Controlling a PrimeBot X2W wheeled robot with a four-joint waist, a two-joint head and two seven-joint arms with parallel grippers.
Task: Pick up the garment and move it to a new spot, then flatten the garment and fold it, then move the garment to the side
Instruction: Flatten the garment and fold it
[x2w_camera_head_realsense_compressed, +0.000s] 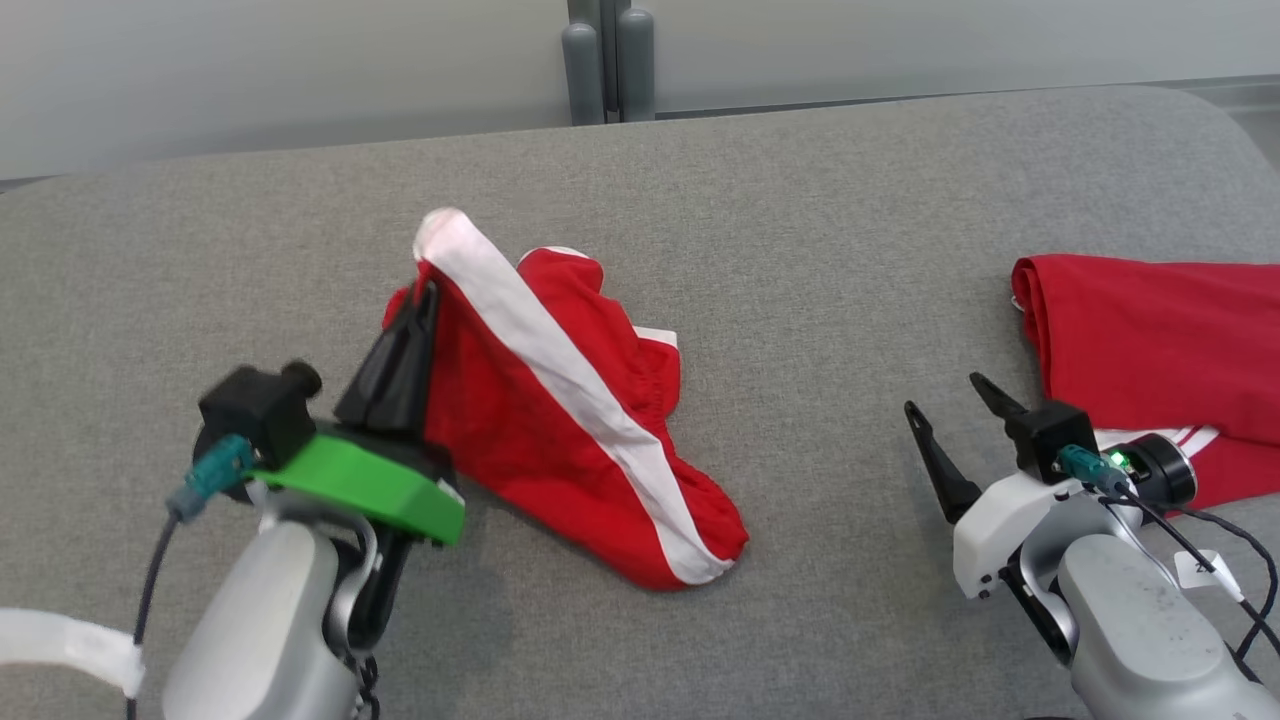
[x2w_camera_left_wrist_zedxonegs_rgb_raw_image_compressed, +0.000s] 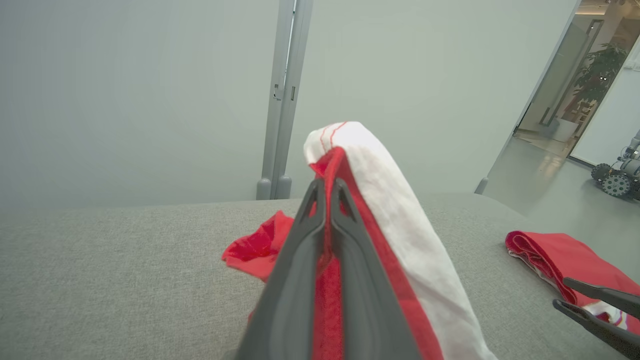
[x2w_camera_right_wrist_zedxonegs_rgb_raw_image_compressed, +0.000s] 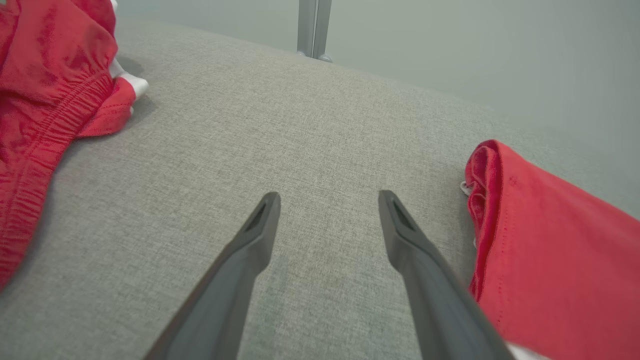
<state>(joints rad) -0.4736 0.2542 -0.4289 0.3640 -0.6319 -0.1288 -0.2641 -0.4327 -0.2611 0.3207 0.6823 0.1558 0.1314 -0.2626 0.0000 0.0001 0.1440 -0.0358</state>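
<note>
- Left end effector (x2w_camera_head_realsense_compressed: 428, 295) clamps the crumpled red-and-white fabric shorts (x2w_camera_head_realsense_compressed: 560, 430).
- Right end effector (x2w_camera_head_realsense_compressed: 943, 393) gapes wide, empty.
- I should open the left gripper, letting the cloth drop.

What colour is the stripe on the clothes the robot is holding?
The stripe is white, on red shorts; the head view shows it best.

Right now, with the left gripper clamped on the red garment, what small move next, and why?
Probably open the left gripper to let the cloth drop: it is shut on a raised edge of the red garment, whose rest lies crumpled on the grey surface.
</note>
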